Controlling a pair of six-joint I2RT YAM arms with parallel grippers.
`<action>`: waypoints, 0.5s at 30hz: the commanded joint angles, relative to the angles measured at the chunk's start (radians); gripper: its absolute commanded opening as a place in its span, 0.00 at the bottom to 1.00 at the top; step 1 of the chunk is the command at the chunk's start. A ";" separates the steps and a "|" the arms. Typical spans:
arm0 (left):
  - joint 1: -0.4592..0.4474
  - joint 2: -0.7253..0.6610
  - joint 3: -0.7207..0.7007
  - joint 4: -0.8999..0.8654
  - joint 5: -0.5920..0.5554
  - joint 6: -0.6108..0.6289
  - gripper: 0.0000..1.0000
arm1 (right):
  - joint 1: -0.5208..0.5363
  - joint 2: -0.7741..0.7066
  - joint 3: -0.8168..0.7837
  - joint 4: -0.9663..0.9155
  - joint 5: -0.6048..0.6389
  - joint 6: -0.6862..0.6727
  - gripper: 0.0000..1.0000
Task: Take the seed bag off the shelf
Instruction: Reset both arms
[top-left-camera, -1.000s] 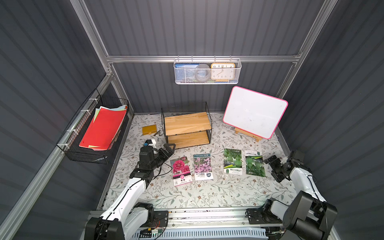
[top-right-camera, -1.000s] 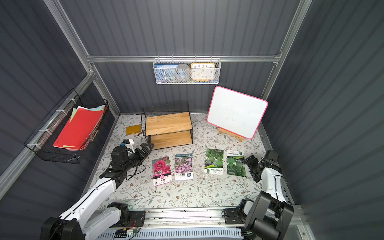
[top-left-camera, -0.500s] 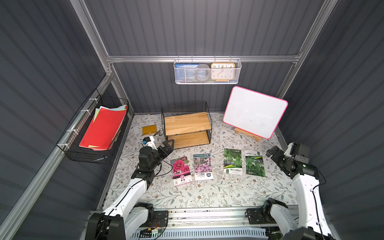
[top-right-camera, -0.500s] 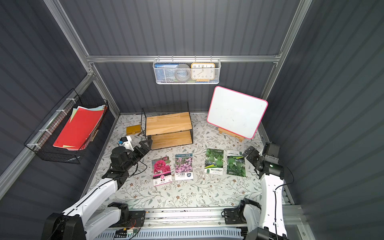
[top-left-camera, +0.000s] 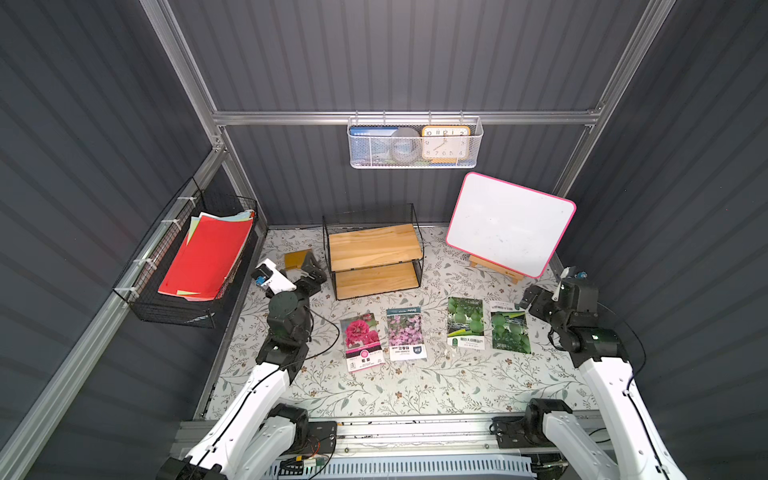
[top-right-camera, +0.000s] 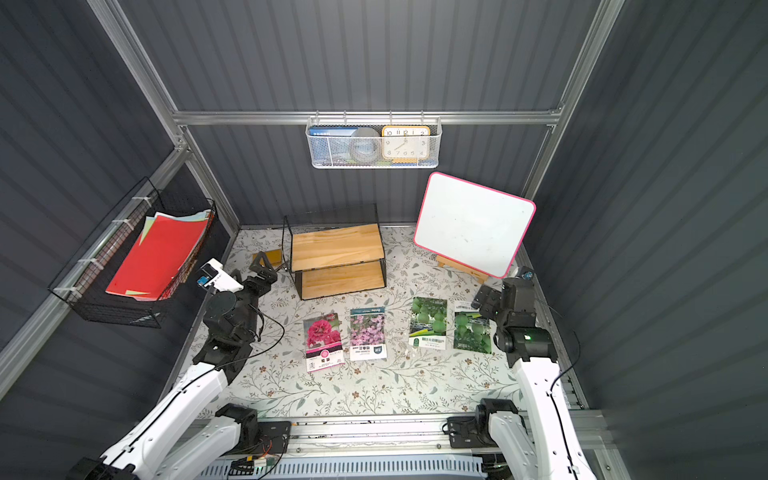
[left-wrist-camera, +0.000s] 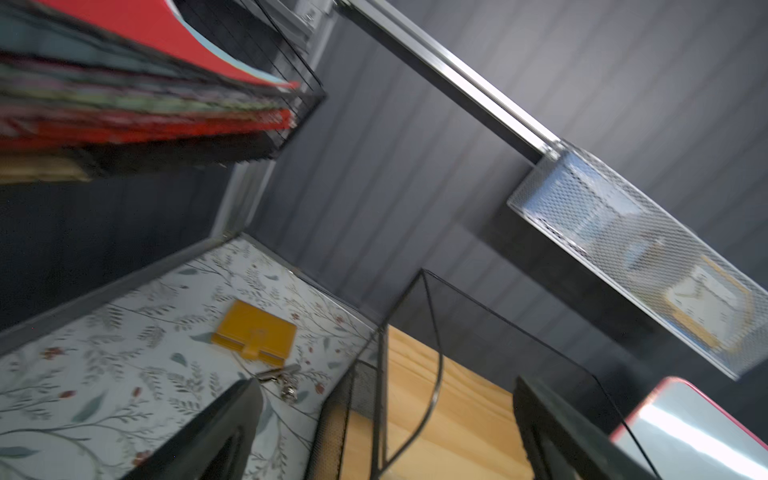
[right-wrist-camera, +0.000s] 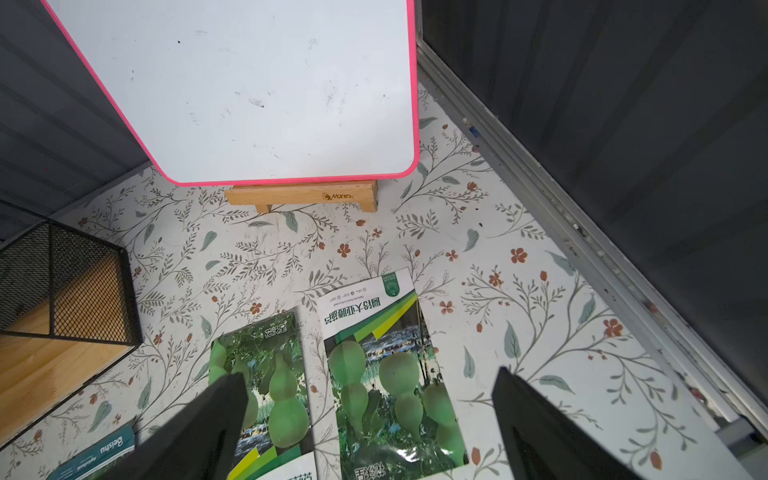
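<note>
**Seed bags on table, both pincers spread**

Top views: you've got four seed bags in a row on the table (top-left-camera: 415, 390), in front of the shelf (top-left-camera: 374, 246) and apart from it. They are the pink-bloom bag (top-left-camera: 363, 340), the lilac-bloom bag (top-left-camera: 405, 332) and two gourd bags (top-left-camera: 465, 322). Their print is too small to read here. The clock (top-left-camera: 444, 143) in the white mesh basket (top-left-camera: 374, 160) shows 10, 11, 12. The left pincer (top-left-camera: 311, 271) is spread by the shelf's left side, near the yellow wallet (top-left-camera: 295, 259). Vs 1 s ago it's gone further back. The right pincer (top-right-camera: 486, 300) is spread too, near the whiteboard (top-right-camera: 473, 224), and it's also moved back. The bags haven't shifted.

Left wrist: blurred. The fingers (left-wrist-camera: 216, 432) are wide apart, w/ the shelf frame btw them.

Right wrist: the fingers (right-wrist-camera: 208, 428) are wide apart over the gourd bags, both w/ Chinese print. "Beishu" reads on the lilac-bloom bag's corner. The wooden stand (right-wrist-camera: 303, 195) has a logo you can't read clearly.
</note>
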 joint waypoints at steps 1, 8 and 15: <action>-0.007 0.014 0.021 0.051 -0.388 0.138 1.00 | 0.028 0.025 -0.040 0.092 0.052 -0.020 0.99; 0.009 0.303 -0.078 0.465 -0.254 0.479 1.00 | 0.050 0.071 -0.131 0.295 0.084 -0.058 0.99; 0.060 0.575 -0.087 0.749 -0.144 0.414 1.00 | 0.049 0.088 -0.175 0.409 0.098 -0.088 0.99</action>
